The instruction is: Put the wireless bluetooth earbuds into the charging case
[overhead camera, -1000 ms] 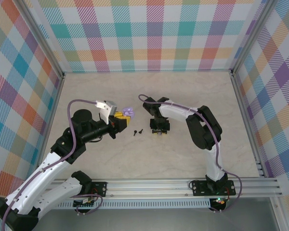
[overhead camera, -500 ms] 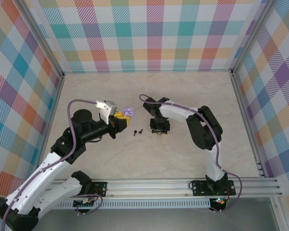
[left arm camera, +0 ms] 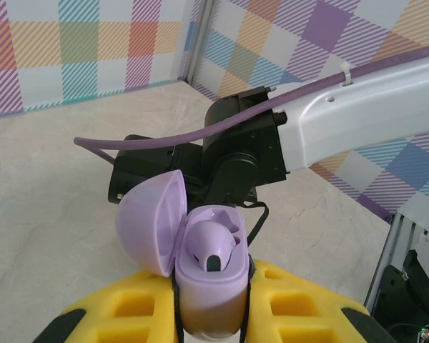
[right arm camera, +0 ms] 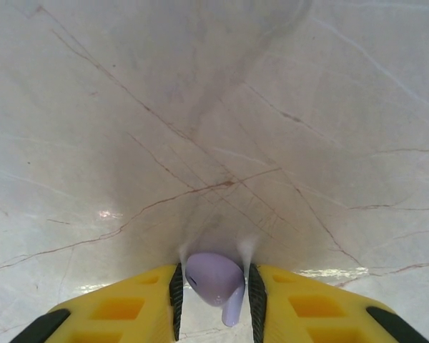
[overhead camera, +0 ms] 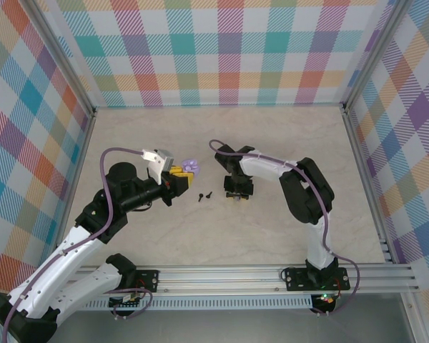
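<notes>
Open around a lavender earbud [right arm camera: 211, 276], right gripper [right arm camera: 213, 294] looks mid-pickup; left gripper [left arm camera: 211, 311] clamps the open charging case [left arm camera: 204, 275], so next probably comes carrying it over.

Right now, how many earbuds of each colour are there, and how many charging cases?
Charging case: 1, open, in the left gripper
Lavender earbuds: 2, one in the case, one between the right gripper's open fingers
Black earbuds: 2, loose on the table
Total: 5
</notes>
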Action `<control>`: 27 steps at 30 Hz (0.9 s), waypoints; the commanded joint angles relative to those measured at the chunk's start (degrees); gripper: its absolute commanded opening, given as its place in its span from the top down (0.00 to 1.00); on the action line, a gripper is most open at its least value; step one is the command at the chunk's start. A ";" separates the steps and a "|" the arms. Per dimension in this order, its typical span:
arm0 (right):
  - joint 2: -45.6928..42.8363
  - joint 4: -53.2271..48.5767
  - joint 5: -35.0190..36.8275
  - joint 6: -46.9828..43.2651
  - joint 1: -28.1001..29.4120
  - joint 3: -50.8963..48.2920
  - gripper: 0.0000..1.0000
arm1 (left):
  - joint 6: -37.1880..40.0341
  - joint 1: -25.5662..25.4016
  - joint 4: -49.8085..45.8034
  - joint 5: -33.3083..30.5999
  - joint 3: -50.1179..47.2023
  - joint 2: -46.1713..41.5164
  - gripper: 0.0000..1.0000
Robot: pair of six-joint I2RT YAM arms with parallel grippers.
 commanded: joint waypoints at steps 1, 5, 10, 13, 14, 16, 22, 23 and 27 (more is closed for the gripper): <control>-2.07 3.02 0.34 1.11 -0.53 -1.46 0.67 | -0.30 -0.52 1.64 1.21 0.70 -0.26 0.92; -2.39 2.92 0.42 1.12 -0.85 -1.71 0.67 | -0.32 -0.52 1.44 1.20 0.66 -0.24 0.92; -2.34 3.27 0.01 0.96 -0.92 -1.90 0.68 | -0.31 -0.48 1.55 1.33 0.76 -0.28 0.92; -1.86 2.74 -0.09 0.95 -0.93 -1.57 0.68 | -0.32 -0.52 1.48 1.28 0.76 -0.27 0.92; -1.70 2.41 -0.16 0.94 -0.92 -1.52 0.68 | -0.32 -0.52 1.55 1.38 0.81 -0.26 0.92; -1.51 1.98 -0.35 0.76 -0.92 -1.39 0.68 | -0.32 -0.52 1.51 1.36 0.81 -0.32 0.92; -0.06 0.01 -0.62 0.24 -0.92 -0.30 0.68 | -0.36 -0.46 1.73 1.25 0.48 -0.28 0.92; 0.12 -0.10 -0.75 0.24 -0.92 -0.28 0.68 | -0.49 -0.52 1.73 1.30 0.51 -0.34 0.92; 1.28 -0.84 -1.14 -0.15 -0.92 0.19 0.69 | -0.39 -0.52 1.63 1.17 0.37 -0.50 0.92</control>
